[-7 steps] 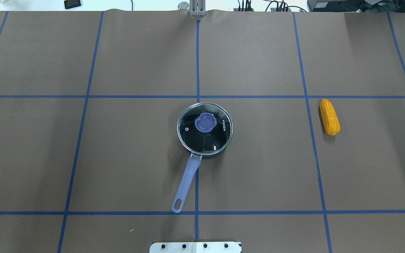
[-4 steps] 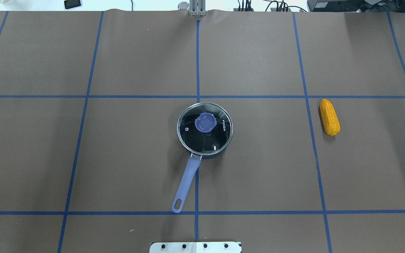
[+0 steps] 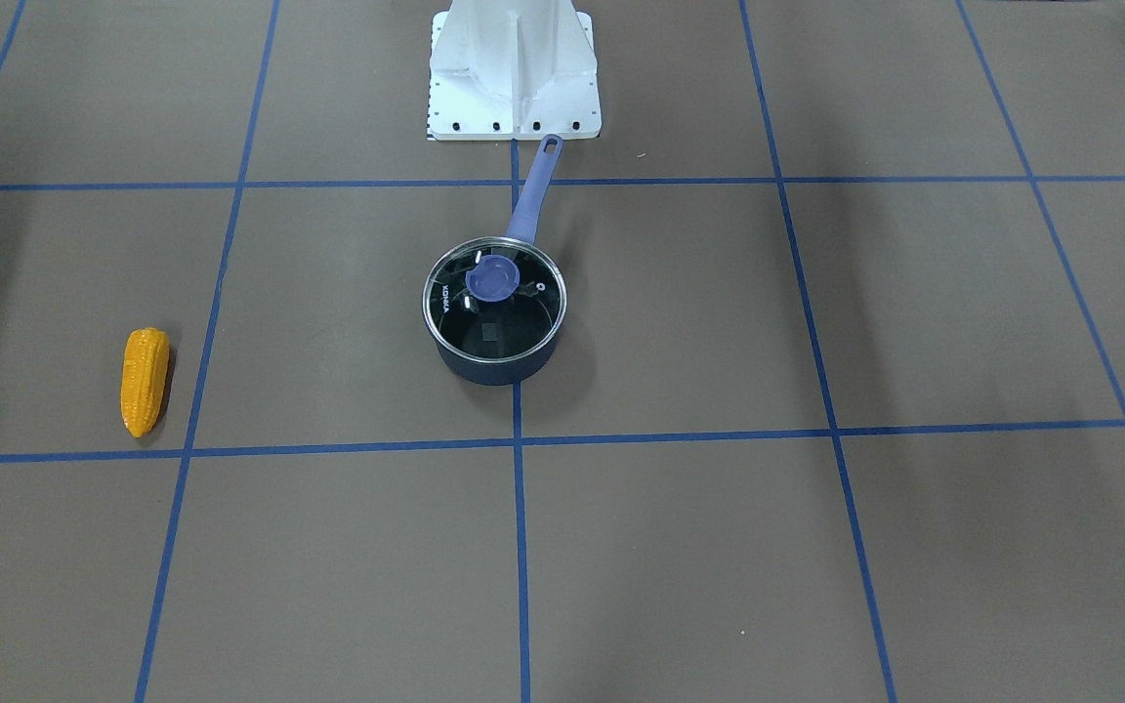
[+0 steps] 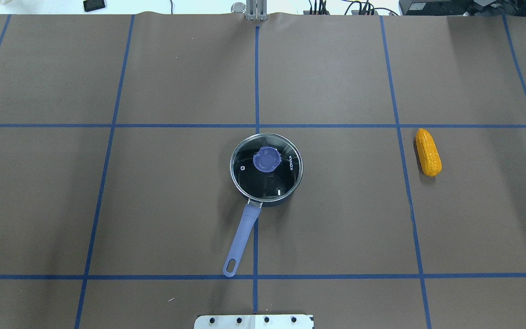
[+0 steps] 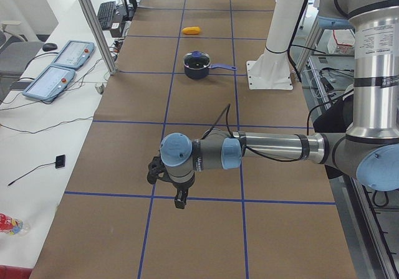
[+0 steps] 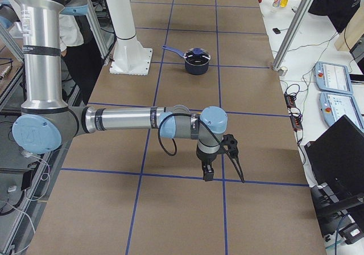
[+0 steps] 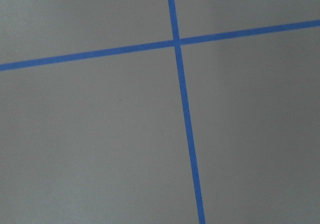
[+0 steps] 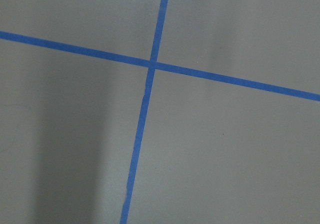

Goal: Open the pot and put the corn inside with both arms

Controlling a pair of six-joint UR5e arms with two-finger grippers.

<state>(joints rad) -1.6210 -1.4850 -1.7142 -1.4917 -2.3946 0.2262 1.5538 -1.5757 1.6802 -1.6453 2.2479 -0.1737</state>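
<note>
We see a small dark navy saucepan (image 3: 494, 369) standing near the middle of the brown paper-covered table (image 4: 176, 82), on a line of the blue tape grid (image 4: 256, 73). A round glass lid (image 4: 267, 182) with a periwinkle-blue knob (image 4: 265, 160) sits flat on its rim, so the saucepan is not yet opened. Its long periwinkle-blue handle (image 4: 241, 239) points toward the white base mount (image 3: 514, 68), angled slightly to the robot's left.

The orange-yellow toy corn cob (image 4: 428, 151) with bumpy kernels lies flat on the table on the robot's right, well apart from the saucepan and just beside a tape line. Its tapered end points away from the base.

The grey-silver left arm (image 5: 268, 148) and right arm (image 6: 125, 119) reach out low over the two ends of the table, each far from the saucepan and the corn cob. The black left gripper (image 5: 181, 202) and the black right gripper (image 6: 207, 173) hang pointing down above the paper, touching nothing. They show only in the side views, so we cannot tell how their jaws stand. Each wrist view shows only brown paper and two crossing tape lines.
</note>
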